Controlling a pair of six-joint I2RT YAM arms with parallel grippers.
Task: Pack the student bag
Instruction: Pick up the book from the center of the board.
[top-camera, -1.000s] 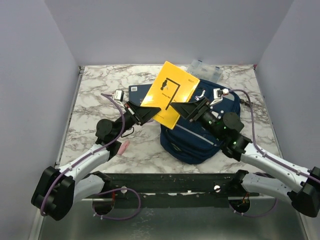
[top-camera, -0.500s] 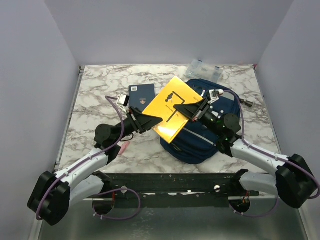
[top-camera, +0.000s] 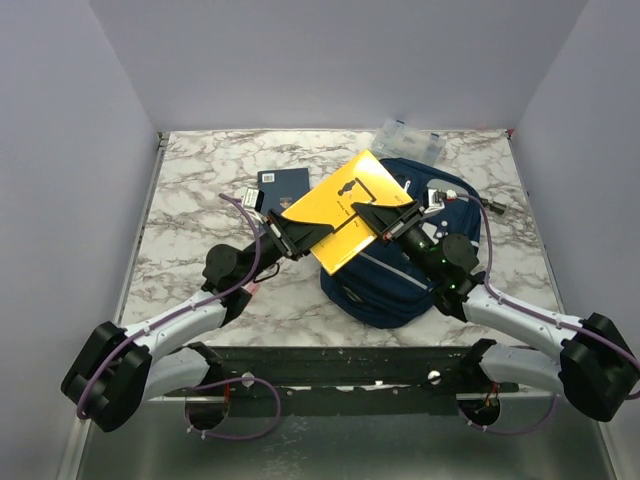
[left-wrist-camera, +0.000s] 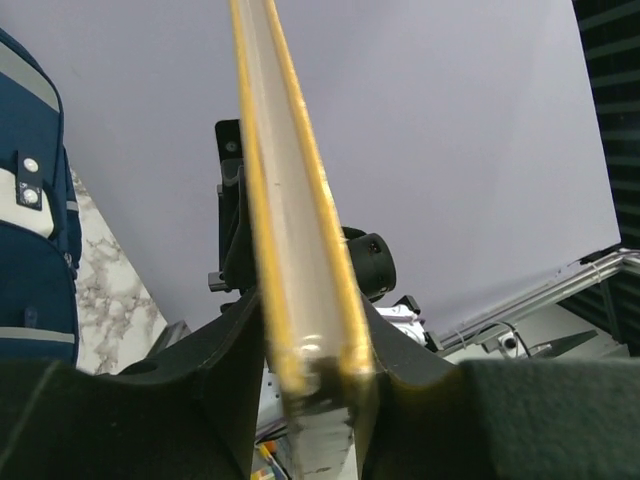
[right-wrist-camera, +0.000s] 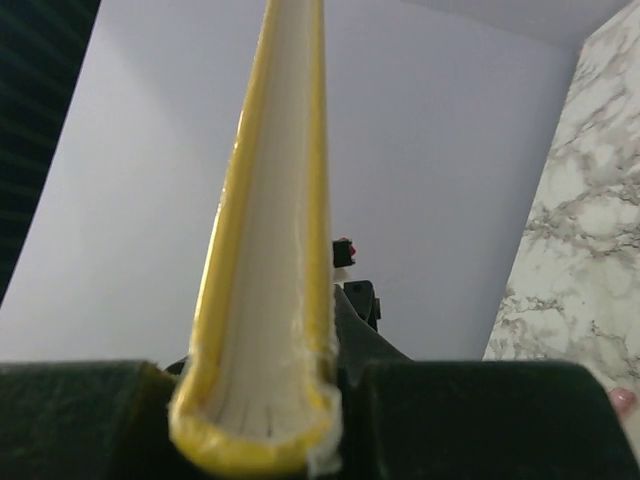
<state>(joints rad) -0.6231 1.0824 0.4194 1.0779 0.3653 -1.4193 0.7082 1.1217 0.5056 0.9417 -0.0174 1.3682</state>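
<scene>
The blue backpack (top-camera: 385, 285) lies nearest the arm bases, on the marble table (top-camera: 190, 190), right of centre and partly under the right arm. Over its left part a yellow book (top-camera: 352, 205) is held tilted, with the grippers on opposite sides: the left gripper (top-camera: 303, 228) is still closing around its lower-left edge and the right gripper (top-camera: 383, 222) is closed on its right edge. The right wrist view shows the book's edge pinched tight. Behind the left gripper a dark blue booklet (top-camera: 283, 184) lies flat. A clear plastic box (top-camera: 408, 138) sits at the far edge, just beyond the backpack.
</scene>
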